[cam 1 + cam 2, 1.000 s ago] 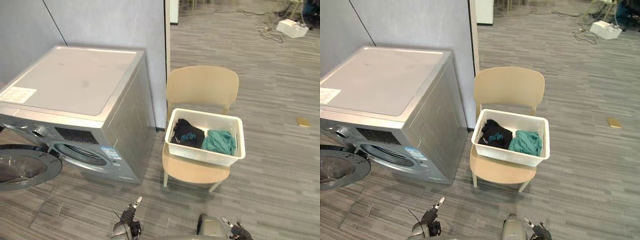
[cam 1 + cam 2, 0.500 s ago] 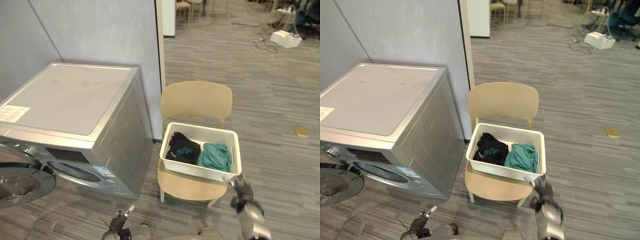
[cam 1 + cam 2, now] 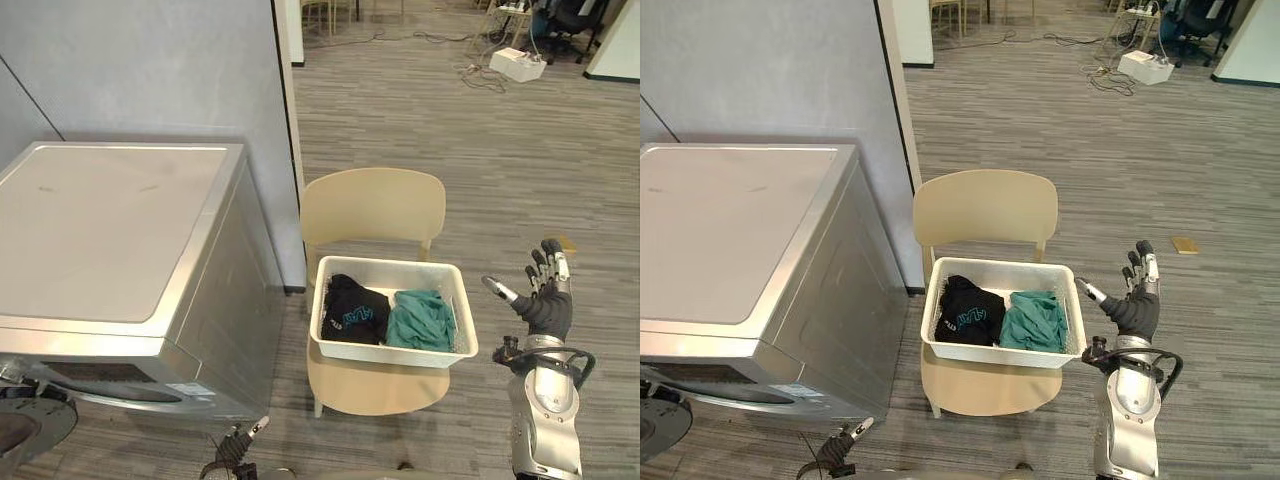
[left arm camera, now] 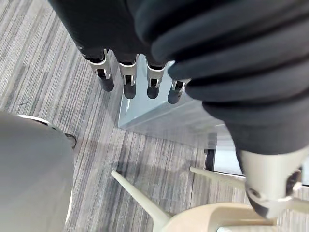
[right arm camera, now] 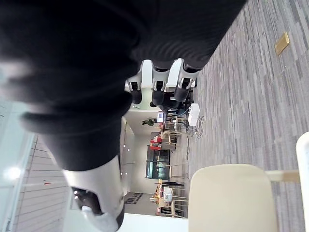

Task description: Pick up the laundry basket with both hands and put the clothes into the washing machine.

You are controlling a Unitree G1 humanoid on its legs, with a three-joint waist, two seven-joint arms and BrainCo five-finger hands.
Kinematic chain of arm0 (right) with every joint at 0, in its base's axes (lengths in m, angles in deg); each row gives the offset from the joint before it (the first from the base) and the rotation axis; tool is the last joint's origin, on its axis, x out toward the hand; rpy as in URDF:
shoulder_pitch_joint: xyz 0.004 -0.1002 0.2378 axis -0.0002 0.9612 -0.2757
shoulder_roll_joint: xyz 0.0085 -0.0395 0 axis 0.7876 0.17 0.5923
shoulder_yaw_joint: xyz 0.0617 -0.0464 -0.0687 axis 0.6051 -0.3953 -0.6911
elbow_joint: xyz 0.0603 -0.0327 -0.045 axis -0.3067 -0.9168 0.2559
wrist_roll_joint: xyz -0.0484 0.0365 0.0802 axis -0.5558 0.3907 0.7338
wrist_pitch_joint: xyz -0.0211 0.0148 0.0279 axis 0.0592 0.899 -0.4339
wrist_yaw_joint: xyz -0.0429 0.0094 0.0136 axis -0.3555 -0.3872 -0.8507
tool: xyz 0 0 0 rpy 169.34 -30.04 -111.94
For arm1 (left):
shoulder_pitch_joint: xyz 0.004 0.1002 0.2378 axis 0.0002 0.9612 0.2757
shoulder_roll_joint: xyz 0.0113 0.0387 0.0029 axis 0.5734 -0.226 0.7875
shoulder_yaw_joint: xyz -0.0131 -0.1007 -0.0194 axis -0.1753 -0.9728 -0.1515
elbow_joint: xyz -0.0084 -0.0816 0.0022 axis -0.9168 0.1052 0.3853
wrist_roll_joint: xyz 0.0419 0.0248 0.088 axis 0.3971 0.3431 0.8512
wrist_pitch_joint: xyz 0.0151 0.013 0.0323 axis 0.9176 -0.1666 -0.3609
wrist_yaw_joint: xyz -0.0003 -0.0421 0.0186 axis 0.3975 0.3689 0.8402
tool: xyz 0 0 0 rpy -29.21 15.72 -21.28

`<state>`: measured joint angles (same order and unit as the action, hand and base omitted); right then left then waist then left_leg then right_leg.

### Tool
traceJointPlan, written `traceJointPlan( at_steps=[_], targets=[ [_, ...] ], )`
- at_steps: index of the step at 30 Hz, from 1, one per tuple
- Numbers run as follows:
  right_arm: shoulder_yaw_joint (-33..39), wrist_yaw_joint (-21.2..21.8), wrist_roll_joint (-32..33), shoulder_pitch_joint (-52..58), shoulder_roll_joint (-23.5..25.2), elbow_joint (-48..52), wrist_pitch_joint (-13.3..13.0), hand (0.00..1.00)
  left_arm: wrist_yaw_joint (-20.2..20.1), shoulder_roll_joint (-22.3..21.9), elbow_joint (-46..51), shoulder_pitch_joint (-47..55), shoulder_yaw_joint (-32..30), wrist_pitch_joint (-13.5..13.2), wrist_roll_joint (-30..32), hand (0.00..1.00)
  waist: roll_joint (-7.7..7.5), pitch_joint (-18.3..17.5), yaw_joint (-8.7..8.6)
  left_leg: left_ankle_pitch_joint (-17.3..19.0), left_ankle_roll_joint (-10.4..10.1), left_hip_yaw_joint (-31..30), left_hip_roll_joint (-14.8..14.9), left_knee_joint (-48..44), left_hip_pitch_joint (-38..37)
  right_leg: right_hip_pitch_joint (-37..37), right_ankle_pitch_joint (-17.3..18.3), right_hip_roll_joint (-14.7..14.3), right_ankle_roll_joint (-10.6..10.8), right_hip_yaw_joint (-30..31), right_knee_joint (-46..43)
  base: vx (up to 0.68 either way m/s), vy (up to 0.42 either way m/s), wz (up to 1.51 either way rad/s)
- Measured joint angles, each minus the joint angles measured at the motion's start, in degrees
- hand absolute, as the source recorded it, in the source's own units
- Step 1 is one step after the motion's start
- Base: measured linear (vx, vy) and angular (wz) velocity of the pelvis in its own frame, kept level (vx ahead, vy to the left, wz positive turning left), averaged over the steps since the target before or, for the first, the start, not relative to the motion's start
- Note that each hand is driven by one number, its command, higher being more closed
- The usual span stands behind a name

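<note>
Grey plank floor [image 3: 430, 120] fills the left eye view, where the white laundry basket [image 3: 393, 352], holding a black garment [image 3: 352, 308] and a teal garment [image 3: 420, 320], sits on a tan chair [image 3: 372, 205]. The washing machine [image 3: 110, 240] stands at its 9 o'clock, the right hand [image 3: 545, 305] is held up at its 3 o'clock with fingers spread and empty, and the left hand [image 3: 236, 448] is low at 7 o'clock. In the left wrist view that hand's fingers [image 4: 128, 79] hang straight and hold nothing, above what may be the machine's side. In the right wrist view the fingers [image 5: 158, 79] are likewise straight and empty, with the chair's back beyond them.
</note>
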<state>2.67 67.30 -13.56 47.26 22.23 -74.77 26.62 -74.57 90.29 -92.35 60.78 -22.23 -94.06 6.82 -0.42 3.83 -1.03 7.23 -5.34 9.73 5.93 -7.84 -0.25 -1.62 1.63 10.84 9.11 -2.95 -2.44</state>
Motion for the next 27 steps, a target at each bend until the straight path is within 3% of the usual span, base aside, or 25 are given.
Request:
traceJointPlan(
  at_steps=[3,6,8,10,16,23,27],
  targets=[
    [-1.8,0.2,-3.3,-2.0,-6.1,-3.1,0.4,0.00,-0.4,0.4,0.1,0.0,1.8,0.0,0.5,0.00,-0.25,0.2,0.19,-0.5,-0.1,-0.1,0.0,0.6,0.4,0.2,-1.0,-0.1,0.1,-0.1,1.1,-0.04,-0.003,-0.02],
    [-8.7,1.2,-5.5,-12.1,-14.7,-11.9,0.5,0.00,-1.3,1.9,1.0,-0.8,4.1,-0.4,0.5,0.00,-1.81,1.6,0.33,-3.0,0.0,-1.4,-0.1,2.2,3.4,2.8,-2.1,-0.3,-0.1,-1.0,1.6,-0.10,-0.023,0.16],
    [-12.2,1.7,-5.9,-17.3,-17.4,-16.8,0.7,0.00,-1.2,2.1,1.8,-1.2,4.1,-0.5,0.5,0.00,-2.27,3.1,0.62,-3.7,-0.2,-2.1,0.1,2.2,4.3,3.4,-2.7,-0.6,-0.3,-1.7,1.7,-0.12,-0.027,0.19],
    [-19.6,4.0,-6.2,-28.3,-22.0,-27.0,1.1,0.00,-1.2,2.0,2.7,-3.6,4.1,-1.0,0.3,0.00,-2.65,6.9,3.04,-4.4,-0.3,-3.2,0.9,1.5,6.8,5.1,-4.2,-1.4,-0.7,-1.9,1.6,-0.21,-0.022,0.16],
    [-28.9,6.1,-6.5,-45.8,-25.5,-42.2,2.6,0.00,-0.7,2.5,6.8,-7.0,3.9,-2.0,-3.2,0.00,-2.02,15.2,6.79,-4.7,-0.6,-6.7,2.2,-2.6,13.6,8.4,-7.0,-3.1,-1.4,-3.4,1.5,-0.15,-0.003,0.18],
    [-31.6,6.4,-8.2,-54.7,-28.6,-50.9,3.5,0.00,0.7,5.5,6.1,-6.9,4.1,-1.3,-4.6,0.00,-1.97,21.6,7.89,-5.4,-0.6,-8.0,3.1,-2.5,17.4,12.2,-9.4,-4.0,-1.9,-3.5,1.4,-0.08,0.004,-0.03],
    [-31.7,6.2,-13.4,-58.5,-29.5,-55.5,5.2,0.00,1.9,6.1,5.9,-6.6,5.8,-1.0,-4.6,0.00,-1.97,22.1,8.17,-7.2,-0.8,-8.3,3.1,-2.3,20.5,15.5,-10.0,-4.3,-2.2,-3.9,1.4,-0.01,0.000,0.02]
  ],
)
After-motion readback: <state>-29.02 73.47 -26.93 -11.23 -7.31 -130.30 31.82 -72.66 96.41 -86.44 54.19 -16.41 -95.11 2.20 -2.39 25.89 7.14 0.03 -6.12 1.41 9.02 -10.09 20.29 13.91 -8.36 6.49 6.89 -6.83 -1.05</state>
